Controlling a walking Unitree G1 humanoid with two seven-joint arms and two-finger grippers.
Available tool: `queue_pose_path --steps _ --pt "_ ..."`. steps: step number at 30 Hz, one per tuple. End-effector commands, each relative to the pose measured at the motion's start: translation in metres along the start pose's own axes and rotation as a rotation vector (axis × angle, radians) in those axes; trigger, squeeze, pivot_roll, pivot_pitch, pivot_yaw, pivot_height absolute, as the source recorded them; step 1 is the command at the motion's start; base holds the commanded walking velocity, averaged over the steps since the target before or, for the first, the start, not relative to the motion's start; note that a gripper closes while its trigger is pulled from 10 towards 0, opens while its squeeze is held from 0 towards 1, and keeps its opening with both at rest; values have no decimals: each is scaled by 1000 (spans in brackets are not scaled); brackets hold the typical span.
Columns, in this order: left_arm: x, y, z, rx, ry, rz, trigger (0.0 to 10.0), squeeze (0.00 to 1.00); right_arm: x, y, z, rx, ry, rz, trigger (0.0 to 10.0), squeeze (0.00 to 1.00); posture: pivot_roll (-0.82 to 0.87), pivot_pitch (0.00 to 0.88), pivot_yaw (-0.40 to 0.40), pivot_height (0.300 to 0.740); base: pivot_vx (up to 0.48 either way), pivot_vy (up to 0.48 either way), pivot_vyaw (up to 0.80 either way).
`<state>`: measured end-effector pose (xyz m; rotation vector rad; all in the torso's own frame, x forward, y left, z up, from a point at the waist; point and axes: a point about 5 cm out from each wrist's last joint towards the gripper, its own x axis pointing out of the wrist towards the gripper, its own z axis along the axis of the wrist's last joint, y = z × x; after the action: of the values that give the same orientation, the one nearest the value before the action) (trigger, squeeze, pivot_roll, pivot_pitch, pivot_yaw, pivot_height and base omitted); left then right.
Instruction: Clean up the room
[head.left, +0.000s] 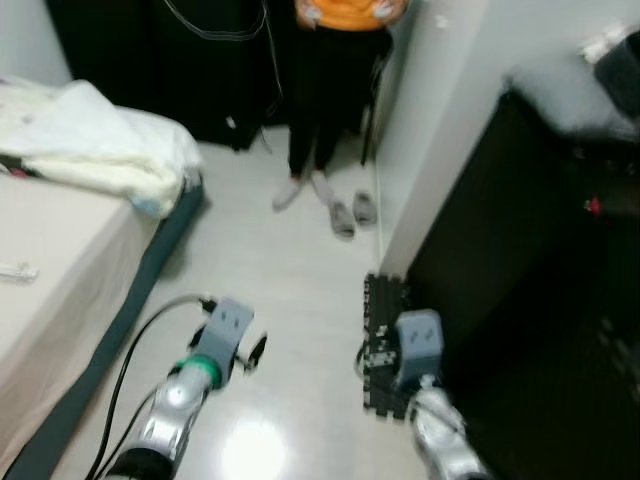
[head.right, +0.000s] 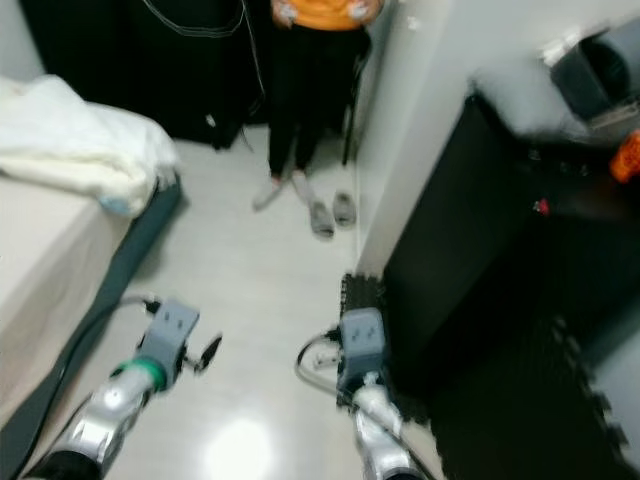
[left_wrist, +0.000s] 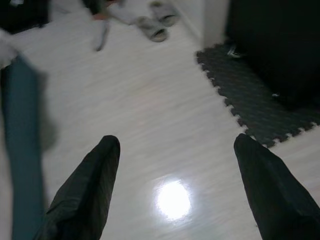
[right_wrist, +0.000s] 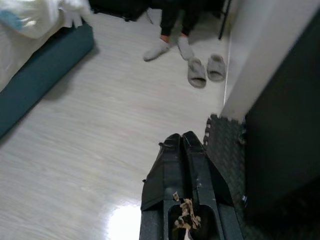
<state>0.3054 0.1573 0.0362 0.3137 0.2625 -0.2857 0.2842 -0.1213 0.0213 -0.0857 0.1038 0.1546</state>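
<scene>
Between bed edge (head.left: 120, 310) and foam mat (head.left: 385, 345), pale open floor (head.left: 290, 290).

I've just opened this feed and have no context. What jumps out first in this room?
A person in an orange top and dark trousers stands at the far end of the pale floor, with grey slippers beside their feet. On the robot's left, a bed carries a heap of white bedding. Near the robot, the left gripper is open and the right gripper is shut.

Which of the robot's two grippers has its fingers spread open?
The left gripper: its fingers stand wide apart over the floor. The right gripper has its fingers pressed together.
</scene>
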Motion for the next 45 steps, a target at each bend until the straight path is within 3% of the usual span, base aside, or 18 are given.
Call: queue_pose_path --steps 1,11,25,38,45 --pt "6 -4 12 -13 -40 -14 10000 0 -1 -3 -1 -15 5 10 10000 0 22 23 0 740 0 0 -800" --pt "3 -5 10 -22 -52 9 10000 0 1 -1 2 -9 -9 28 10000 0 32 33 -18 740 0 0 -800" --pt "3 -10 8 -10 -55 27 10000 0 -3 2 -1 -63 -2 79 10000 0 21 37 -26 740 413 159 154" --pt "0 -9 1 -8 -38 31 10000 0 -3 4 0 -24 -14 92 10000 0 27 40 -27 740 413 116 187" --pt "3 -14 7 -12 -47 19 10000 0 -4 1 -1 -27 -11 80 10000 0 27 40 -27 740 35 0 0"
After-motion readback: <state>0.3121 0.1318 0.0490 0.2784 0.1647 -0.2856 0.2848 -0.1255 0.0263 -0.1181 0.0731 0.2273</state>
